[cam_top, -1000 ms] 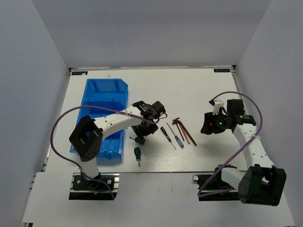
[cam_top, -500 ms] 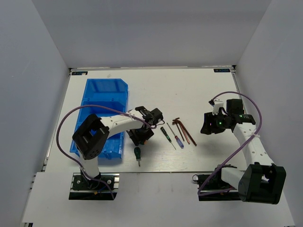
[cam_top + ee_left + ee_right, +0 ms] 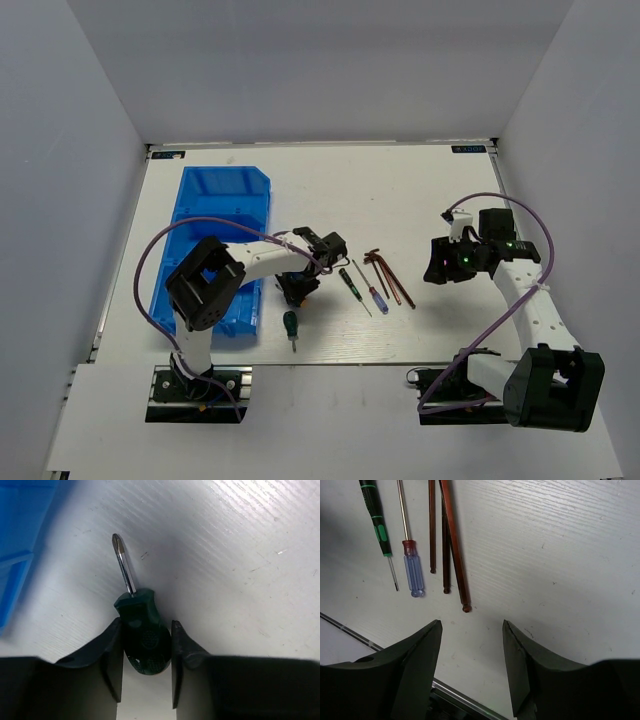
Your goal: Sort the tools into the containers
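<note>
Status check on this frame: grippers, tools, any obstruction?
Left gripper shut on stubby green-handled screwdriver, beside blue bin. Right gripper open, empty, near red hex keys. Nothing visibly blocking the way to the bin.

Top external: sits high behind the arm bases (image 3: 195, 385), looks down on whole table (image 3: 420, 190). Left wrist: very near, faces down at green screwdriver (image 3: 142, 630). Right wrist: near, tilts down over hex keys (image 3: 454, 540) (shared with top).
</note>
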